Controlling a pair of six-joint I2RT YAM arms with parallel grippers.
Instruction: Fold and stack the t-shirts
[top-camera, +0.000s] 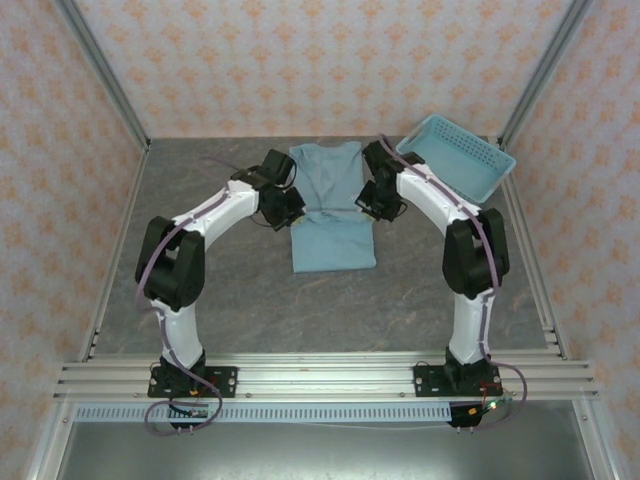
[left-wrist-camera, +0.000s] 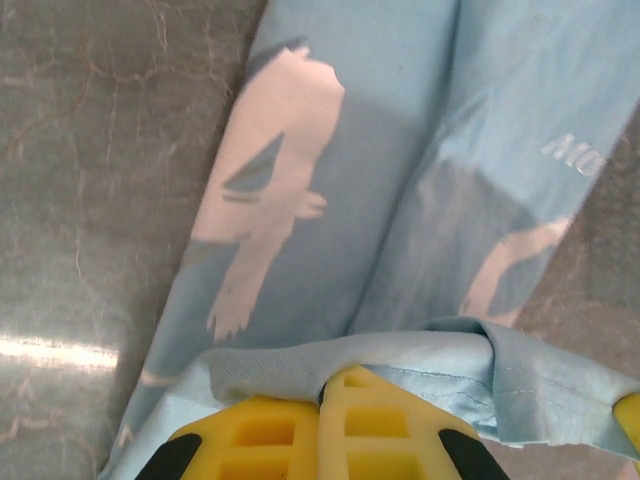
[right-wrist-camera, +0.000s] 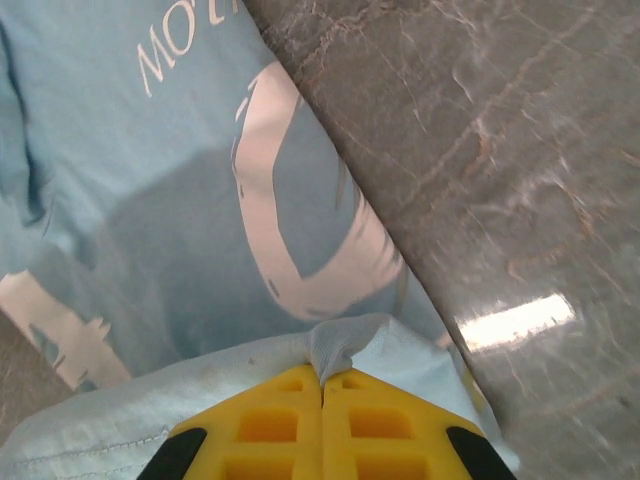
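While both pinched tight on the t-shirt (top-camera: 333, 240), left hand (left-wrist-camera: 322, 388) and right hand (right-wrist-camera: 322, 380); basket (top-camera: 462, 158) nearby.

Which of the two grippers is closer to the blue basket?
The right gripper, pinching the t-shirt on the side toward the basket; the left gripper grips the opposite edge, farther away.

Light fell bright and even from above. Glare streaked the table (right-wrist-camera: 520, 320) just right of the right pincer (right-wrist-camera: 322, 385), and farther right its surface was blurred. A soft shadow dimmed the shirt (right-wrist-camera: 190, 230) ahead of that pincer.
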